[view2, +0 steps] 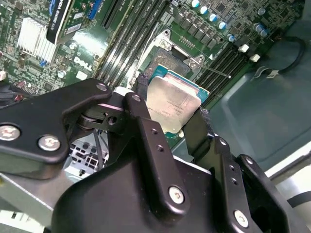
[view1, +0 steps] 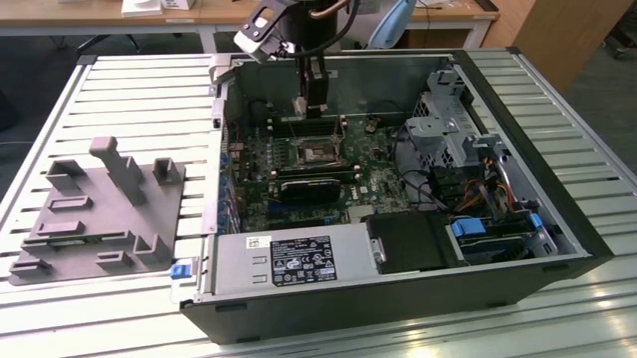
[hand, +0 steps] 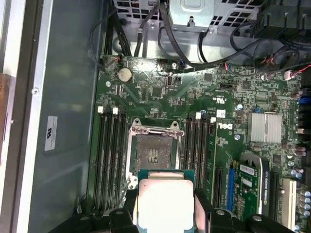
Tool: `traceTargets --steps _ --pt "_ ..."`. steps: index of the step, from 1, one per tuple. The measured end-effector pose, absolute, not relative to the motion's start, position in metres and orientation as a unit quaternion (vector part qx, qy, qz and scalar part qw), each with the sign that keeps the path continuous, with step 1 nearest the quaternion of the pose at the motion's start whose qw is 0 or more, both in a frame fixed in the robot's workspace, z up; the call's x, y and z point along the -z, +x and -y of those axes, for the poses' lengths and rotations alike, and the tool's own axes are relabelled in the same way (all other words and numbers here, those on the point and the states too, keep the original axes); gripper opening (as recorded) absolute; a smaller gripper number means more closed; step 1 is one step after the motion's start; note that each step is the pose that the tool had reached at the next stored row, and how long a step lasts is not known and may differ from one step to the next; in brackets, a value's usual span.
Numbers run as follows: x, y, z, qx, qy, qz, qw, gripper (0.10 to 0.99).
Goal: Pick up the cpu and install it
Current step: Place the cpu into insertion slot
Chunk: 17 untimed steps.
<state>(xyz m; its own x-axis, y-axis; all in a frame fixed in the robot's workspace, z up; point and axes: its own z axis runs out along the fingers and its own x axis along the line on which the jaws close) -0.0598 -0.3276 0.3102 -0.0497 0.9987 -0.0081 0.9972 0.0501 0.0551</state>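
Note:
The cpu [hand: 165,199], a flat square chip with a shiny silver top and a thin green rim, is clamped between the black fingers of my gripper [hand: 165,208]. In the second wrist view the gripper [view2: 171,116] is shut on the cpu [view2: 172,99] from two opposite edges. The chip hangs above the green motherboard [hand: 160,92], a short way off the dark metal-framed socket [hand: 154,151], whose contact field is uncovered. In the exterior view my gripper [view1: 315,110] points down inside the open computer case, above and behind the socket [view1: 316,153].
The open computer case [view1: 557,171] lies on a slatted metal table [view1: 139,97], with a drive cage and cables on the exterior view's right. Memory slots [hand: 111,155] flank the socket. A grey plastic block with upright posts [view1: 95,216] stands left of the case.

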Motion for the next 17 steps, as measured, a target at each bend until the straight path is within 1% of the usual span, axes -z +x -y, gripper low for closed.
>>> traceTargets --steps 17 --pt "-0.286 -0.057 0.326 -0.014 0.698 -0.716 0.019 0.545"
